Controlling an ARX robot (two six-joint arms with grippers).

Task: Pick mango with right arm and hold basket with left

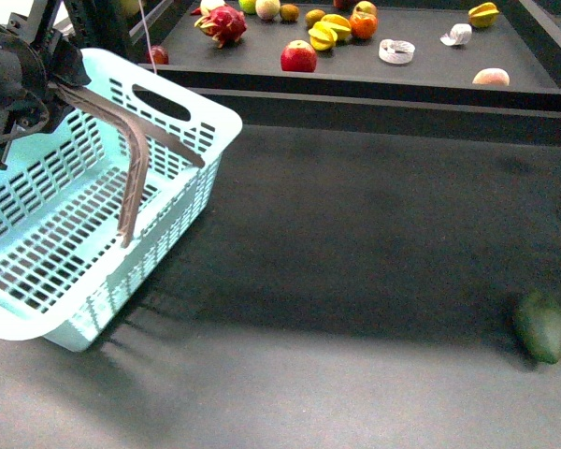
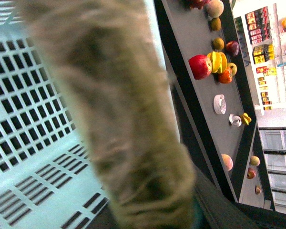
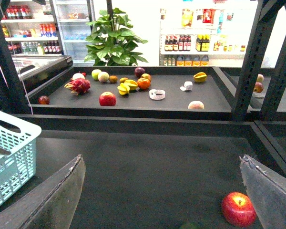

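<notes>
The turquoise basket hangs tilted at the left, its far end lifted. My left gripper is shut on it at the handle slot in its turquoise rim. In the left wrist view a blurred gripper finger fills the middle, over the slotted basket floor. My right gripper is open over the dark table with nothing between its fingers; it does not show in the front view. I cannot pick out the mango; yellow fruits on the back shelf are too small to tell.
A dark green oval fruit lies at the table's right edge. A red apple sits by my right gripper's finger. The raised back shelf holds a dragon fruit, an apple and several other fruits. Black posts frame it.
</notes>
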